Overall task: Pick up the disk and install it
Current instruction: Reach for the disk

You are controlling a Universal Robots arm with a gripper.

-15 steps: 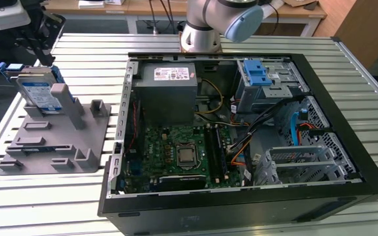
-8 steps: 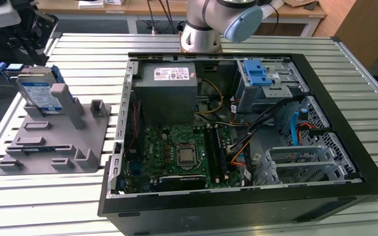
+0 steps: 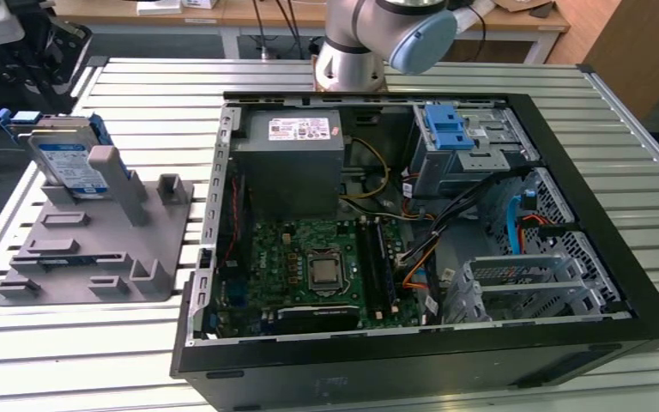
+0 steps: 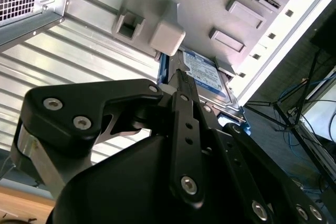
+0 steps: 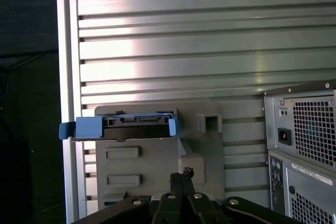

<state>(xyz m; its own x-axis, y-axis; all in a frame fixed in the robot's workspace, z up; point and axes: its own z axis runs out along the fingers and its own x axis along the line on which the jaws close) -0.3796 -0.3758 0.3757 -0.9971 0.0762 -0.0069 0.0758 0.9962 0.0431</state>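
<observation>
A slatted aluminium table (image 3: 135, 86) carried an open black metal computer tower case (image 3: 604, 339). Beside it, on the exterior view's left, a grey plastic holder (image 3: 89, 257) kept the silver, blue-framed rectangular disk (image 3: 66, 163) standing on edge. The black gripper (image 5: 181, 173) hung over the holder, apart from the disk, its fingers pressed together and grasping nothing.

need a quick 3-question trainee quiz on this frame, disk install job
1. True or false: the disk stands outside the open PC case.
2. The disk rests in: A) the grey fixture B) the power supply C) the motherboard.
3. What does the hand hold?
Key: 1 true; 2 A; 3 nothing.
</observation>
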